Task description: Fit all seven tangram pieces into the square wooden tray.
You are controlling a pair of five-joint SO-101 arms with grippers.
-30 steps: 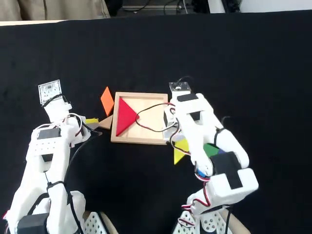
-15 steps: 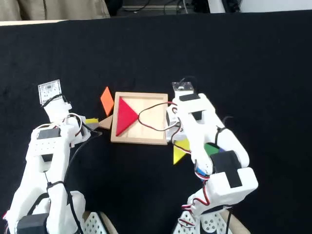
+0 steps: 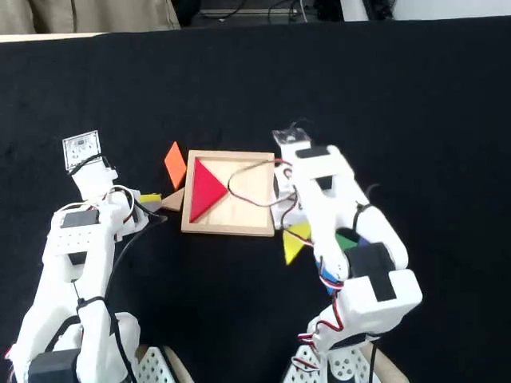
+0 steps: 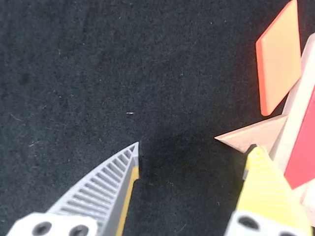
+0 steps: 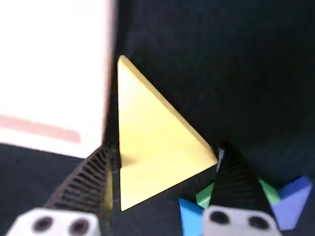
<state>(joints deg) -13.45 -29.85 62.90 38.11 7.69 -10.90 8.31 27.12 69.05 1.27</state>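
The square wooden tray [image 3: 239, 225] lies mid-table with a red triangle [image 3: 206, 190] in its left half. An orange parallelogram [image 3: 175, 164] and a plain wooden triangle [image 3: 172, 200] lie just outside its left edge. My left gripper [image 4: 195, 147] stands open over the black cloth, its yellow finger [image 4: 263, 189] beside the wooden triangle [image 4: 256, 137] and the orange parallelogram [image 4: 279, 56]. My right gripper [image 5: 165, 153] is shut on the yellow triangle [image 5: 147, 147], [image 3: 294, 239] by the tray's near right corner [image 5: 54, 73].
Green [image 3: 346, 240] and blue [image 5: 290, 202] pieces lie close to the right of the yellow triangle, partly under the right arm [image 3: 319, 187]. A red and black cable loops over the tray. A white tag [image 3: 81, 147] sits on the left arm. Black cloth covers the table.
The right arm has shifted slightly toward the table's far side, and the yellow triangle has moved with it along the tray's right edge. The left arm has kept still.
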